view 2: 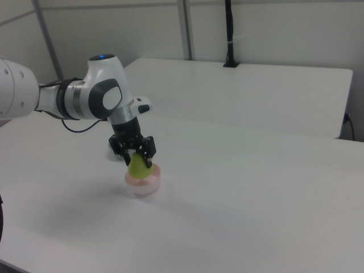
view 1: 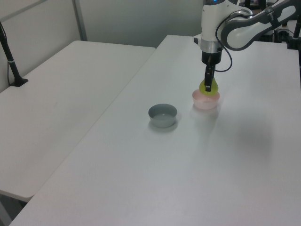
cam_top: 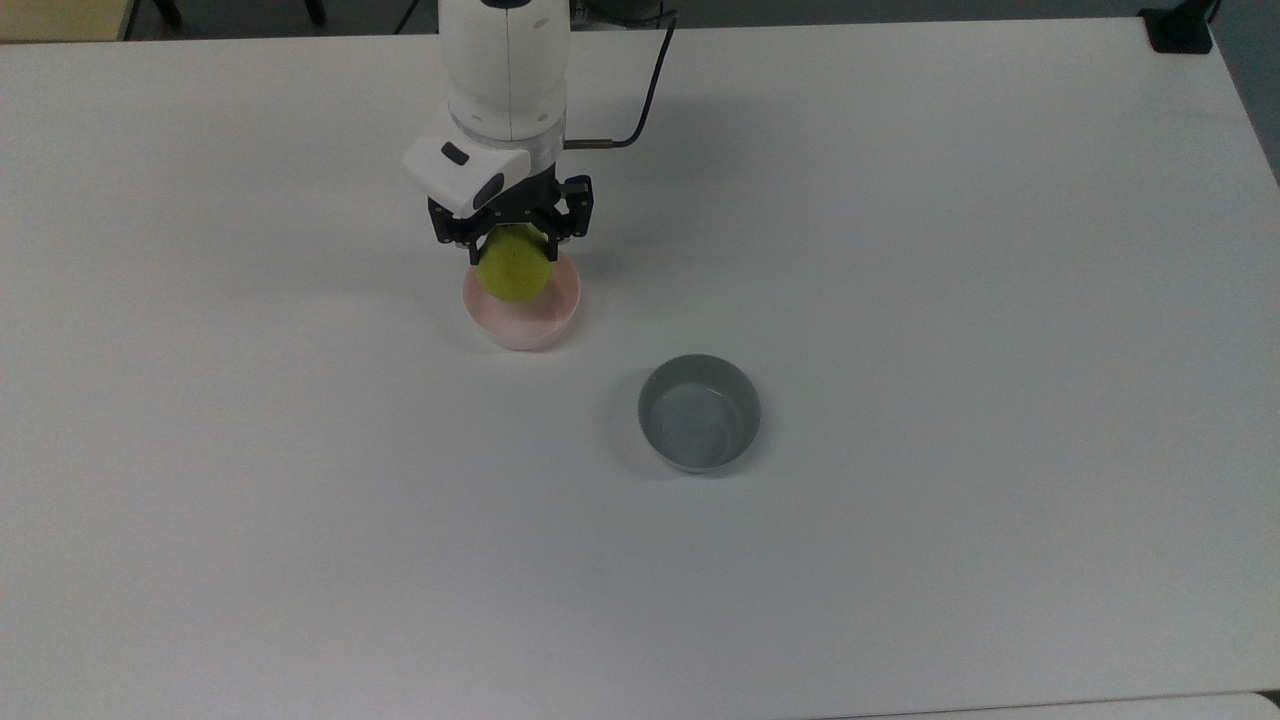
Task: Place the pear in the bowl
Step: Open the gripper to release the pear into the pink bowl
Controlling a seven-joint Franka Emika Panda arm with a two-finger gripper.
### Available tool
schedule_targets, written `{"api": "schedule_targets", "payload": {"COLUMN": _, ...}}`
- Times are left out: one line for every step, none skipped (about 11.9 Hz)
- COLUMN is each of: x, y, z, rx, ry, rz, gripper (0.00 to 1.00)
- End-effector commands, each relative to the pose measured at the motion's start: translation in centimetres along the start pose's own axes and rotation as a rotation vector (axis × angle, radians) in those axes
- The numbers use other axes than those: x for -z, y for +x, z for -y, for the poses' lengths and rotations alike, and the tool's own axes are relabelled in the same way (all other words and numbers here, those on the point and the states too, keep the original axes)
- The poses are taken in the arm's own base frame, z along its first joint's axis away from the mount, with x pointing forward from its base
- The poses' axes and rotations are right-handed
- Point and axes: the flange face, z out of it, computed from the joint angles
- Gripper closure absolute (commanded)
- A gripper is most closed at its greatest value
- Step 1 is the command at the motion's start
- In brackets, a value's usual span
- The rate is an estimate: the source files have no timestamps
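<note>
Grey bowl apparently well clear

open table all round, grey bowl near pink bowl

Yellow-green pear pinched in the tool, low over the pink bowl on the white table.

White table: we record two items standing directly on it, well apart. Pale pink bowl, toward the top view's left; grey bowl, toward the top view's lower right.
</note>
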Motion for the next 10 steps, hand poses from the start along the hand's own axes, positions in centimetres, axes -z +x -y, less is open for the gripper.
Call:
{"api": "schedule_targets", "payload": {"x": -1.17, "y": 0.07, "z": -0.09, "rx": -0.01, "ry": -0.008, "rz": -0.014, "gripper": 0.39}}
{"api": "schedule_targets", "payload": {"x": -1.12, "y": 0.09, "z": -0.19, "rx": -0.012, "ry": -0.009, "rz": -0.016, "gripper": 0.34}}
{"api": "schedule_targets", "payload": {"x": -1.21, "y": 0.1, "z": -0.19, "rx": -0.013, "ry": -0.009, "rz": -0.014, "gripper": 0.27}}
{"api": "schedule_targets", "payload": {"x": -1.21, "y": 0.1, "z": -0.18, "rx": -0.012, "ry": -0.008, "rz": -0.014, "gripper": 0.19}}
{"api": "schedule_targets", "payload": {"x": -1.21, "y": 0.1, "z": -0.18, "rx": -0.013, "ry": -0.008, "rz": -0.014, "gripper": 0.18}}
{"api": "schedule_targets", "payload": {"x": -1.22, "y": 0.08, "z": -0.18, "rx": -0.013, "ry": -0.008, "rz": -0.013, "gripper": 0.08}}
{"api": "schedule_targets", "payload": {"x": -1.22, "y": 0.08, "z": -0.18, "rx": -0.013, "ry": -0.008, "rz": -0.013, "gripper": 0.03}}
{"api": "schedule_targets", "payload": {"x": -1.07, "y": 0.11, "z": -0.21, "rx": -0.015, "ry": -0.009, "rz": -0.016, "gripper": 0.0}}
{"api": "schedule_targets", "payload": {"x": -1.03, "y": 0.12, "z": -0.13, "rx": -0.016, "ry": -0.009, "rz": -0.013, "gripper": 0.0}}
{"api": "schedule_targets", "payload": {"x": -0.46, "y": 0.25, "z": -0.14, "rx": -0.041, "ry": -0.01, "rz": -0.02, "gripper": 0.0}}
